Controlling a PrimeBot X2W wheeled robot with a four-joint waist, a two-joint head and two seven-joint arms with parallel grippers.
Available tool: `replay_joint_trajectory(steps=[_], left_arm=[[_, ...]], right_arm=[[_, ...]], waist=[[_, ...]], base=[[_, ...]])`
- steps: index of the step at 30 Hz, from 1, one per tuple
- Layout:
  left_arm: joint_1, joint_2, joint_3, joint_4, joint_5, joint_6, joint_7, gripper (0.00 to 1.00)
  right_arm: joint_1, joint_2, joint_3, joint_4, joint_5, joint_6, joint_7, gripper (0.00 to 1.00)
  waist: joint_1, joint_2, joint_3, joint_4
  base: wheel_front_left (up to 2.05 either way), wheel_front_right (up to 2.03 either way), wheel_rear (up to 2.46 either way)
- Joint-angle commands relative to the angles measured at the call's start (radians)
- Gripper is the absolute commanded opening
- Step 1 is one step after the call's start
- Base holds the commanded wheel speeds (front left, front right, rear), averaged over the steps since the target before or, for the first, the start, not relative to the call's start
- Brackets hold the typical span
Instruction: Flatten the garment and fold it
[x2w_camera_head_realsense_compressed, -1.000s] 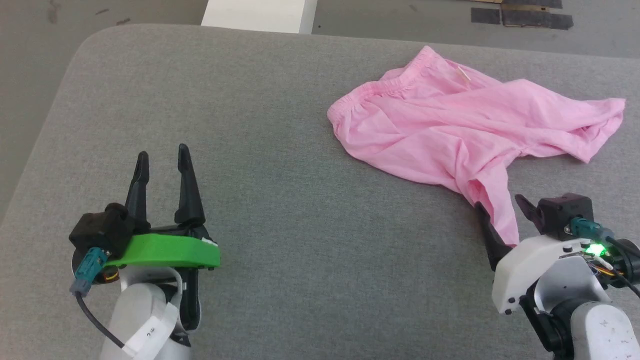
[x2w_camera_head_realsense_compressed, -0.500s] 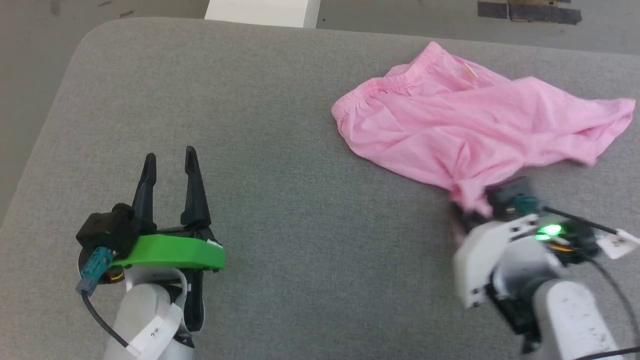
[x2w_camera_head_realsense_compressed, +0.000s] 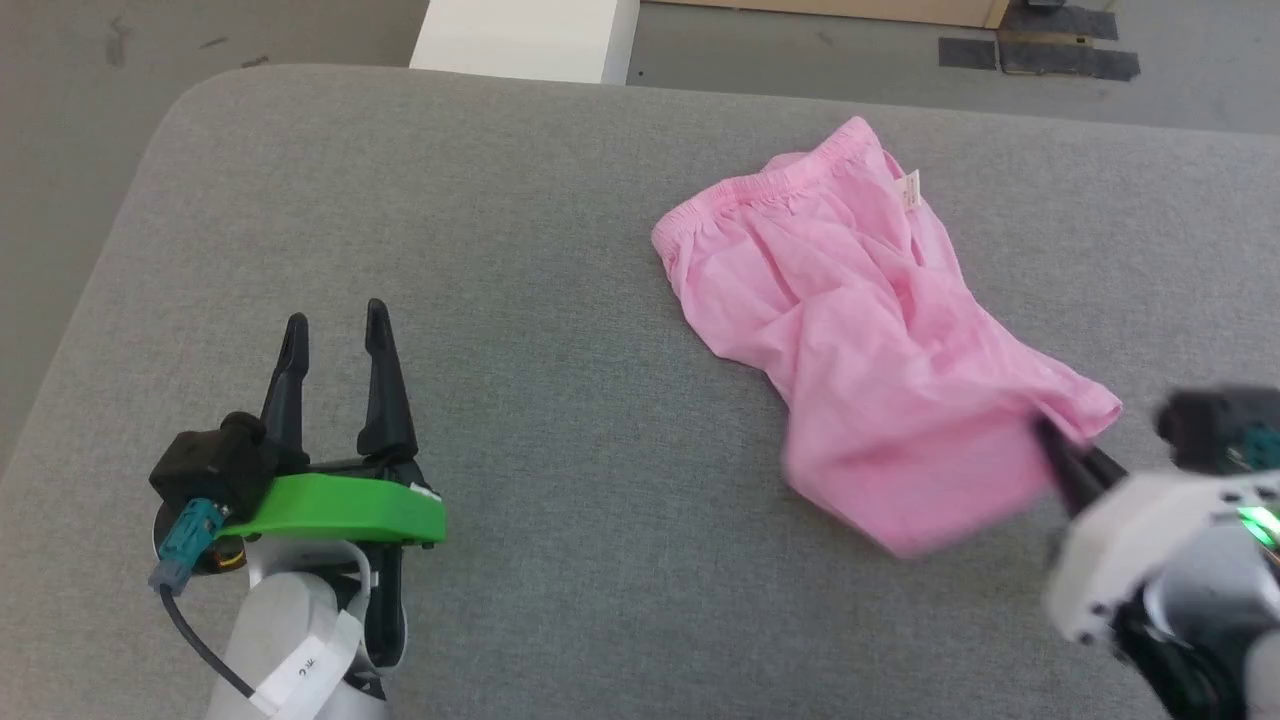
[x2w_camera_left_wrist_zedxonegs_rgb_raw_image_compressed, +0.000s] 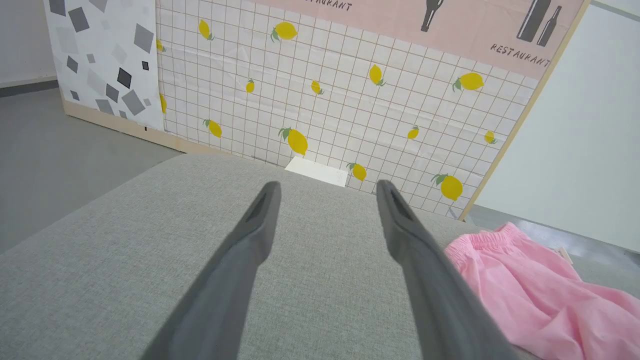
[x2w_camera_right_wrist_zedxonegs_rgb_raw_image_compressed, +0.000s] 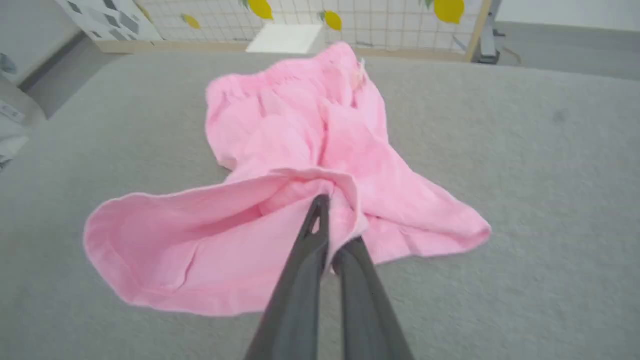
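Garment position: the garment (x2w_camera_head_realsense_compressed: 860, 330) lies on the grey padded surface (x2w_camera_head_realsense_compressed: 500, 250), right of centre in the head view. Its waistband (x2w_camera_head_realsense_compressed: 760, 185) is at the far side and its leg end faces the robot.
Right gripper: the right gripper (x2w_camera_right_wrist_zedxonegs_rgb_raw_image_compressed: 322, 212) has its fingers pressed together on a fold of the leg hem, raising that edge off the surface.
Left gripper: the left gripper (x2w_camera_head_realsense_compressed: 335, 315) has its fingers spread wide and holds nothing. It is well apart from the garment.
Risk, slip: the narrow tips pinch thin cloth, so a sharp pull could draw the hem out.
Risk, dragging: nothing anchors the waistband, so a pull would likely slide the whole piece instead of stretching it flat.
Risk, layers: whether one layer or both are pinched cannot be told. With one, the leg would likely billow open.
Material: thin pink cloth, limp and heavily creased.
Waistband detail: gathered and ruffled, with a small white label (x2w_camera_head_realsense_compressed: 910, 190) beside it.
Outline: irregular, narrower at the waistband and flaring toward the hem.
Surface texture: grey woven textile with a rounded corner.
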Motion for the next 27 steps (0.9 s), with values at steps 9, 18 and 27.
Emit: replay_joint_trajectory(steps=[9, 18, 27], left_arm=[[0.007, -0.002, 0.002, 0.004, 0.012, -0.006, -0.005, 1.00], [0.003, -0.002, -0.002, 0.008, 0.011, -0.010, -0.005, 1.00], [-0.020, -0.002, -0.013, -0.010, 0.006, -0.011, -0.005, 1.00]], right_arm=[[0.062, 0.012, -0.236, 0.200, -0.091, -0.001, -0.012, 1.00], [-0.020, 0.012, -0.317, 0.211, -0.003, -0.001, -0.227, 1.00], [-0.185, 0.011, -0.215, 0.370, -0.108, -0.001, -0.203, 1.00]], waist=[[0.0000, -0.0001, 0.009, -0.018], [0.0000, -0.0001, 0.009, -0.023], [0.0000, -0.0001, 0.054, -0.006]], base=[[0.00, 0.00, 0.00], [0.00, 0.00, 0.00], [0.00, 0.00, 0.00]])
